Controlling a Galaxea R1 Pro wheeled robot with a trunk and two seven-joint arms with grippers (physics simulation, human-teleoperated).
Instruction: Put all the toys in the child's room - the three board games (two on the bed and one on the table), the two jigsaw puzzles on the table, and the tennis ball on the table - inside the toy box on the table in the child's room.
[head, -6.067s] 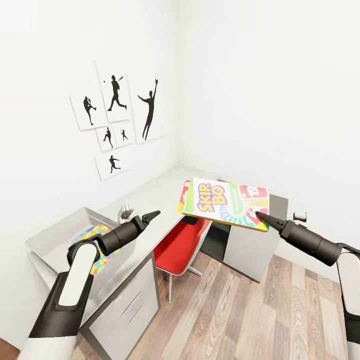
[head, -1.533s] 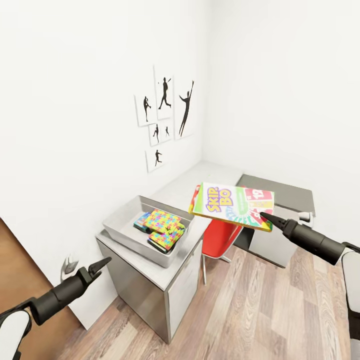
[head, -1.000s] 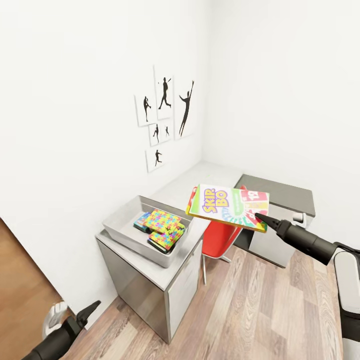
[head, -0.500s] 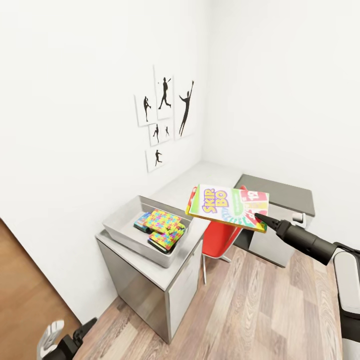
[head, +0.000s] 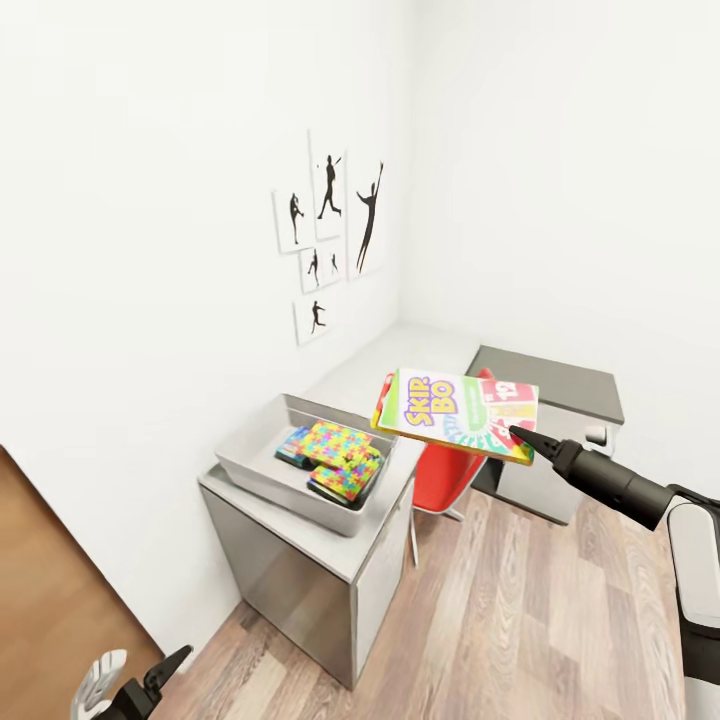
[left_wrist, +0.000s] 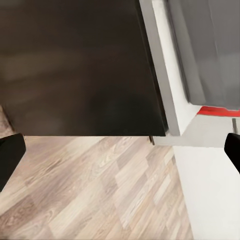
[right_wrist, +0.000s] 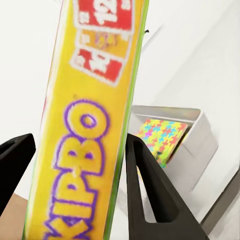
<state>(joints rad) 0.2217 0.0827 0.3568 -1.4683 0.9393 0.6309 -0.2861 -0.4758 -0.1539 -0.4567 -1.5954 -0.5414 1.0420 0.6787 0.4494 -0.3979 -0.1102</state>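
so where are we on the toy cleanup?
Done: two jigsaw puzzles already lie in the toy box on the table. In hand: the right hand grips the Skip-Bo board game, held off to the side of the box. Left: drop it in. Other games and the tennis ball aren't visible.
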